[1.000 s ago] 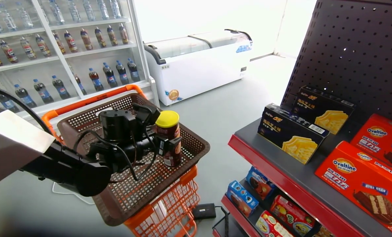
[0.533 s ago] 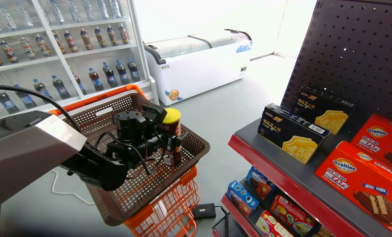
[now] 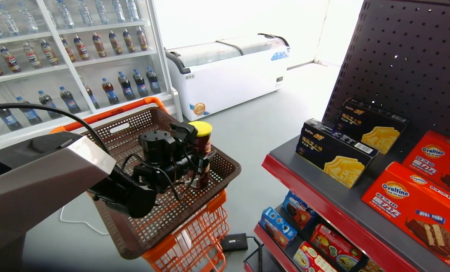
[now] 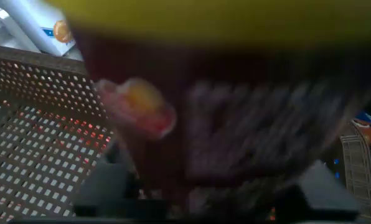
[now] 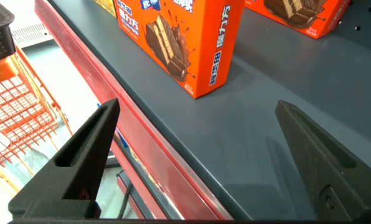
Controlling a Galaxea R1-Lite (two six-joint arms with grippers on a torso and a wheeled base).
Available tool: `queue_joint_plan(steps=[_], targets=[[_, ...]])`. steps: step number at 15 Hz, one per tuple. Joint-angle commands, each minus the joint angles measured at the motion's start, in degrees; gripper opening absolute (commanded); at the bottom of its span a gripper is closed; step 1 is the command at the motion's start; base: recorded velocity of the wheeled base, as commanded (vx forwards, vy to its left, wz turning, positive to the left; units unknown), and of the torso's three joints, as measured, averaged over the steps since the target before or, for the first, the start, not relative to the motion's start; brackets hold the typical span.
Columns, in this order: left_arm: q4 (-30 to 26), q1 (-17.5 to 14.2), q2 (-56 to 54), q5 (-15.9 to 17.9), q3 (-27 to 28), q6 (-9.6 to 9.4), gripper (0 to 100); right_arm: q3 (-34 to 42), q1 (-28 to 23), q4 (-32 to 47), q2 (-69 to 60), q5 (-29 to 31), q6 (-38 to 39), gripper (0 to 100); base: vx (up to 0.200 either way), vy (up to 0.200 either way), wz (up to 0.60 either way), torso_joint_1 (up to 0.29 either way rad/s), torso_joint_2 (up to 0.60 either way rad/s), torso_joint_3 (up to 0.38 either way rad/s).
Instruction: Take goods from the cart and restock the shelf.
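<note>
While the left hand [image 3: 195,158] is closing around a canister [image 3: 203,141] with a yellow lid, the head view shows that canister upright inside the brown basket [image 3: 225,166], toward its far right corner. Whether its base touches the mesh cannot be told. The basket sits on top of an orange cart [image 3: 194,241], left of the shelf [image 3: 334,196]. The shelf has a grey top and a red front edge. Two dark boxes [image 3: 334,153] lie at its far end, and red boxes [image 3: 413,211] are nearer on the right. Small packages [image 3: 285,223] fill the level below. A glass-fronted cooler [image 3: 70,56] of bottles stands far left, with a white chest freezer [image 3: 228,75] to its right.

From the left wrist view, the canister's dark red body [image 4: 248,124] is very close and blurred, its yellow lid across the frame edge. Dark fingers [image 4: 104,193] sit at its sides. The basket's mesh [image 4: 30,155] lies behind it.

From the right wrist view, the right hand [image 5: 201,162] hangs over the shelf's grey top [image 5: 248,112]. Its fingers [image 5: 79,162] are spread wide and hold nothing. An orange box [image 5: 185,37] stands upright on the shelf just beyond them. The cart's orange wire [image 5: 17,106] shows past the red edge.
</note>
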State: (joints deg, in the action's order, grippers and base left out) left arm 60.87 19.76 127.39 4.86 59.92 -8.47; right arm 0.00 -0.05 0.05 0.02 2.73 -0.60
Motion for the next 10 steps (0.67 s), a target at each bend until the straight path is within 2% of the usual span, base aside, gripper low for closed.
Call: queue_joint_plan(steps=[1,2,4,5,7,8,10], targets=[[0.13,-0.07,-0.04,-0.21,0.11,-0.14,0,0.0,-0.04,-0.05,-0.02,-0.01,-0.02,100,0.0,0.0,0.0,0.0,0.0,0.0],[-0.4,-0.07,-0.21,-0.47,0.2,-0.23,0,0.0,-0.04,-0.05,-0.02,-0.01,-0.02,100,0.0,0.0,0.0,0.0,0.0,0.0],[-0.49,0.1,-1.44,-2.58,0.38,-2.16,0,0.0,-0.04,0.04,-0.02,-0.01,-0.02,100,0.0,0.0,0.0,0.0,0.0,0.0],[-0.4,0.45,-2.67,-2.58,0.29,-2.6,0,0.0,-0.04,0.04,-0.02,-0.01,-0.02,100,0.0,0.0,0.0,0.0,0.0,0.0],[-2.33,0.98,-5.93,-2.32,1.08,-2.34,0,0.0,-0.04,-0.05,-0.02,-0.01,-0.02,100,0.0,0.0,0.0,0.0,0.0,0.0],[-6.46,1.42,-8.56,-0.82,1.26,-2.34,0,0.0,0.05,-0.05,-0.02,-0.01,-0.02,100,0.0,0.0,0.0,0.0,0.0,0.0],[-14.9,1.42,-15.07,4.89,1.26,-2.16,0,0.0,-0.04,-0.05,-0.02,-0.01,-0.02,100,0.0,0.0,0.0,0.0,0.0,0.0]])
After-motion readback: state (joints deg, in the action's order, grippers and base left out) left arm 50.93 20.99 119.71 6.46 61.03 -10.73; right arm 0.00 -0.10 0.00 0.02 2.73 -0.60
